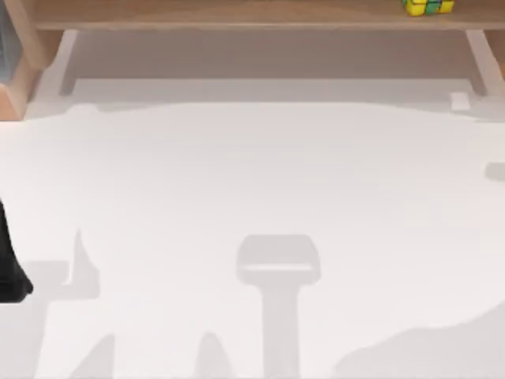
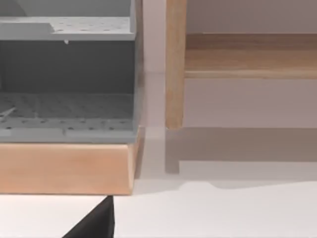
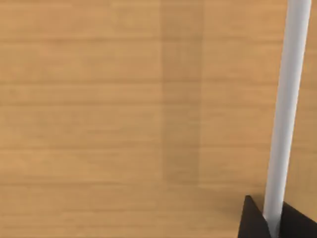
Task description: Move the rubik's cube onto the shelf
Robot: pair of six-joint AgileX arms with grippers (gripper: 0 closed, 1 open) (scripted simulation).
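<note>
The rubik's cube [image 1: 427,6], yellow and green with a bit of blue, rests on the shelf [image 1: 237,14] near its right end, at the far edge of the top view. The shelf is a long tan board on pale upright supports [image 1: 483,63]. My left arm [image 1: 9,272] sits parked at the table's left edge, far from the cube; a black part of its gripper [image 2: 94,225] juts into the left wrist view. The right wrist view looks close onto tan wood [image 3: 124,109] and a white upright [image 3: 287,99], with black parts of my right gripper [image 3: 253,221] beside that upright.
A grey perforated rack [image 2: 64,106] on a wooden base [image 2: 64,166] stands at the table's far left, next to a wooden post [image 2: 175,64] of the shelf. The white table [image 1: 252,181] carries arm shadows along its near side.
</note>
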